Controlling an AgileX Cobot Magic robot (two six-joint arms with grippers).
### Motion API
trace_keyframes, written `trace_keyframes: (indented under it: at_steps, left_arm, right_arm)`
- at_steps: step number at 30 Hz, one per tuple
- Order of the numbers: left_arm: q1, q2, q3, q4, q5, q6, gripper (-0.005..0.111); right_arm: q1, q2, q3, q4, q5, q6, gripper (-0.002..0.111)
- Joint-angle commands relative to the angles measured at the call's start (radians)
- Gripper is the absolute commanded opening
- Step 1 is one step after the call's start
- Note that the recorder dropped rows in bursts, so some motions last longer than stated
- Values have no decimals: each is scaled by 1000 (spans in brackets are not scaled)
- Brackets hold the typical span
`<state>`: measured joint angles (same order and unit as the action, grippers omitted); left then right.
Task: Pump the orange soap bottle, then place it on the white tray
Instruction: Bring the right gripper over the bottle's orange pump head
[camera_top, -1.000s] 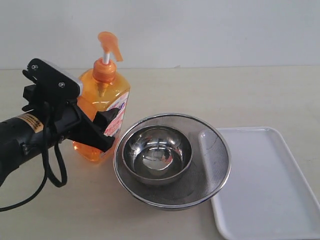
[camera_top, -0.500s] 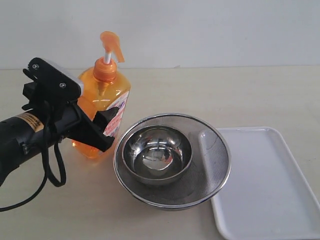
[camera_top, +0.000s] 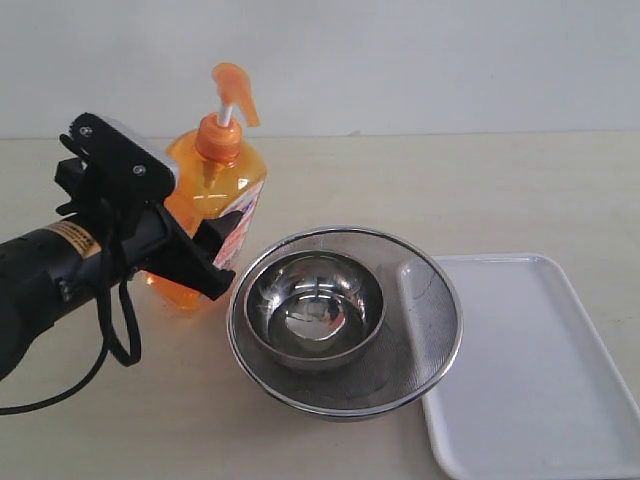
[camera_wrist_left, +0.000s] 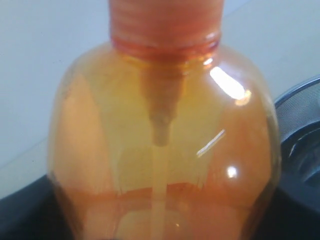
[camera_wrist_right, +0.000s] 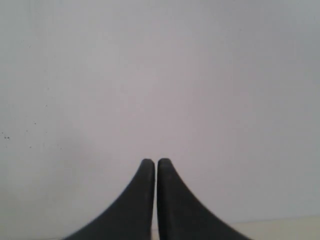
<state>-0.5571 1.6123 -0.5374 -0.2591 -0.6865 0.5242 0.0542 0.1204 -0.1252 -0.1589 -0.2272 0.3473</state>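
The orange soap bottle (camera_top: 207, 183) is held tilted above the left of the table, its pump head (camera_top: 237, 93) raised on the white stem. My left gripper (camera_top: 200, 255) is shut on the bottle's lower body, one black finger (camera_top: 221, 250) across the label side. The left wrist view is filled by the bottle (camera_wrist_left: 165, 140), with dark fingers (camera_wrist_left: 20, 217) at both sides of it. The white tray (camera_top: 530, 360) lies at the right, bare. My right gripper (camera_wrist_right: 157, 163) is shut on nothing and faces a plain wall; it is outside the exterior view.
A round steel mesh strainer (camera_top: 435, 300) with a steel bowl (camera_top: 315, 305) inside it sits between the bottle and the tray, touching the tray's left rim. Its rim (camera_wrist_left: 300, 95) shows close beside the bottle. A black cable (camera_top: 125, 330) loops under my left arm.
My left gripper and the bottle in it have shifted a little to the right and slightly upward. The strainer, bowl and tray have not moved.
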Motion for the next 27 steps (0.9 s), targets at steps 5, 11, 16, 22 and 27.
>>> trace_keyframes:
  at_steps: [5,11,16,22,27]
  left_arm:
    - [-1,20,-50,5,-45,19,5]
    - [-1,20,-50,13,-45,19,5]
    - [-1,20,-50,13,-38,19,5]
    - [-1,20,-57,13,-15,19,5]
    - [-1,20,-57,10,-17,19,5]
  right_arm:
    - [187,384,-300,-683,-51,402,0]
    - [378,770,-535,-1025,-116,618,0]
    - [486,1036,-757,-1144,-116,695,0]
    - [536,1244,-970,-1338,-154,912,0]
    - [536,1357,-1111,-1586,-230,1179,0]
